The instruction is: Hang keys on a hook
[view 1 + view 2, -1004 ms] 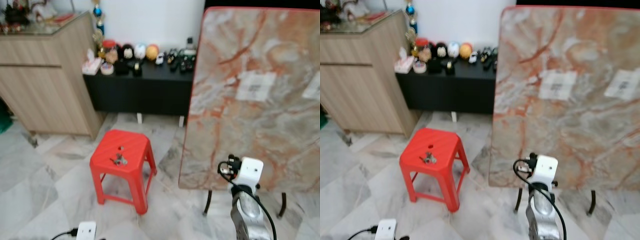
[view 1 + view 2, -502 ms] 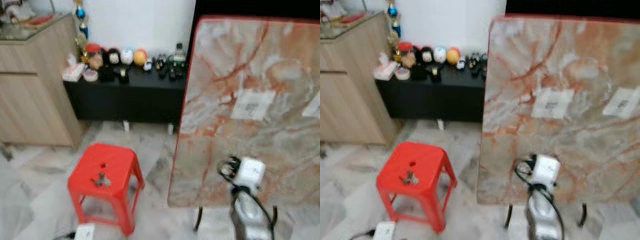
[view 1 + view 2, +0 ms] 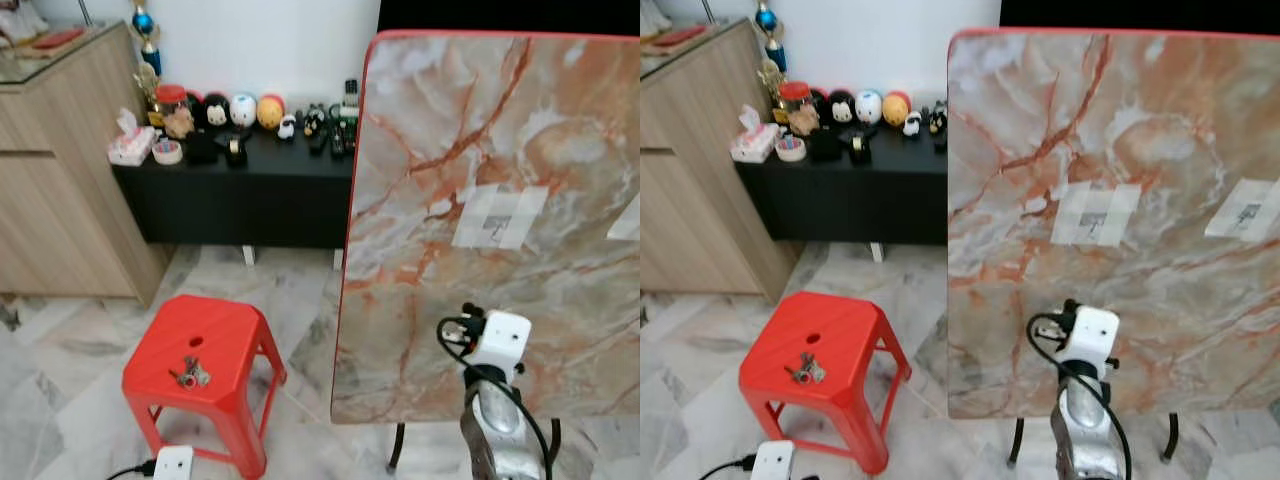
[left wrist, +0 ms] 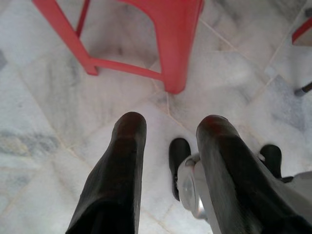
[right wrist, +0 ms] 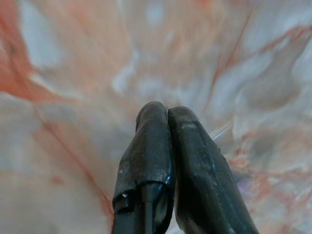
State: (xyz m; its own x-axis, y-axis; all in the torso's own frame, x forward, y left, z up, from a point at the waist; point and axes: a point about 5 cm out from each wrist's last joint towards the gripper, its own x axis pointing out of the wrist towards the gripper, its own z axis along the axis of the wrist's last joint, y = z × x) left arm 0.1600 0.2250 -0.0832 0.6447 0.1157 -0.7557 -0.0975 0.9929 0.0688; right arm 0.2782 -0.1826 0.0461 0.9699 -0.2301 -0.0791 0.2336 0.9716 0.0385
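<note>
The keys (image 3: 189, 375) lie in a small bunch on the seat of the red stool (image 3: 160, 355), near its front edge and just in front of the round hole in the seat. The stool stands on the marble floor (image 3: 60, 350), low and to my left. Beside it on my right a marble-patterned tabletop (image 3: 500, 220) stands upright on thin black legs, red along its rim, with two pale square patches stuck on its face. Behind the stool runs a low black cabinet (image 3: 240, 195) carrying a row of small figurines and jars, and a wooden sideboard (image 3: 60, 180) stands at the far left.

My left gripper (image 4: 168, 136) hangs low, its two fingers spread well apart and holding nothing; past them its wrist camera picks out the stool's legs from close by and floor tiles, plus a silver-and-black part of my own body below. My right gripper (image 5: 167, 114) has its two fingers pressed together with nothing between them, pointed at the tabletop's orange-veined face. From the head, my right arm (image 3: 495, 430) rises in front of that tabletop, white wrist block uppermost.
</note>
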